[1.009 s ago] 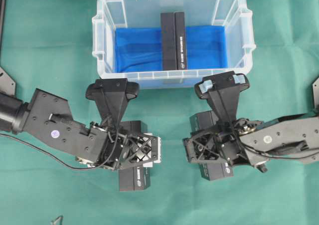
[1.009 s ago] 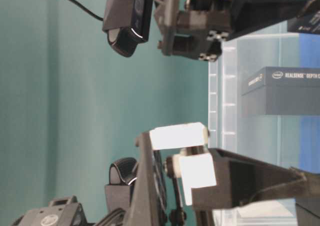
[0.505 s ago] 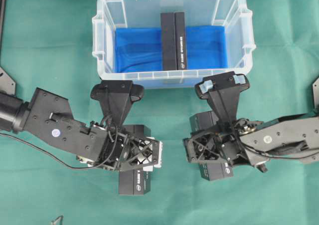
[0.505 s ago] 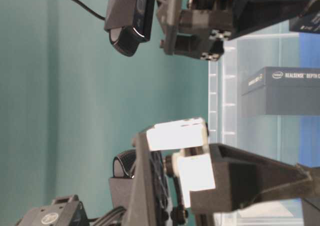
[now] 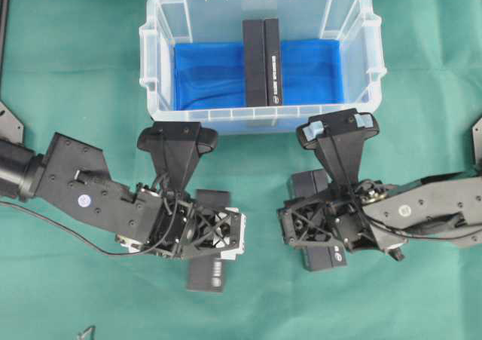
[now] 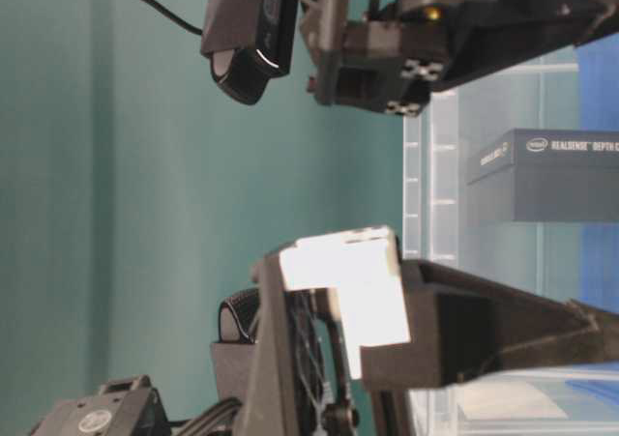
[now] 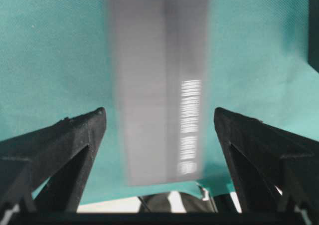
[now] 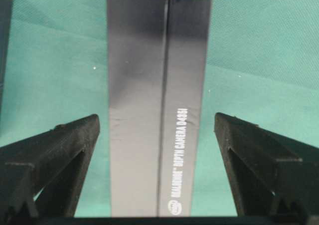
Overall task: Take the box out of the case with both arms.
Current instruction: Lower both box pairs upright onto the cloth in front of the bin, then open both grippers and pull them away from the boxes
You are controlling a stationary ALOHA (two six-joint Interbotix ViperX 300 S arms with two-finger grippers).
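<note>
Overhead: clear case [image 5: 153,68] at top centre of green table [image 5: 68,91], blue lining [image 5: 207,72] on its floor. One dark box [image 5: 263,61] inside the case, standing on edge, mid-case, white print on its side. Left pincer [image 5: 213,229] below the case's left half, over a second dark box [image 5: 207,274] lying on the table; that box sticks out below the wrist. Right pincer [image 5: 318,223] below the case's right half, over a third dark box [image 5: 325,255] lying on the table, partly hidden by the wrist. Both arms outside the case, near its front wall, not touching it.

Table-level: view rotated. Case wall [image 6: 430,165] at right, box inside [image 6: 546,175] seen through the plastic, "REALSENSE" print legible. Black gripper parts at top and bottom, white block [image 6: 353,286] on the lower one. Pincer state not readable here.

Left wrist: left pincer fingers [image 7: 60,150] spread wide, box [image 7: 159,80] between them, blurred, clear gaps of green table on both sides, no contact.

Right wrist: right pincer fingers [image 8: 60,150] spread wide, box [image 8: 157,100] between them, sharp, print "DEPTH CAMERA D435i", gaps on both sides, no contact.
</note>
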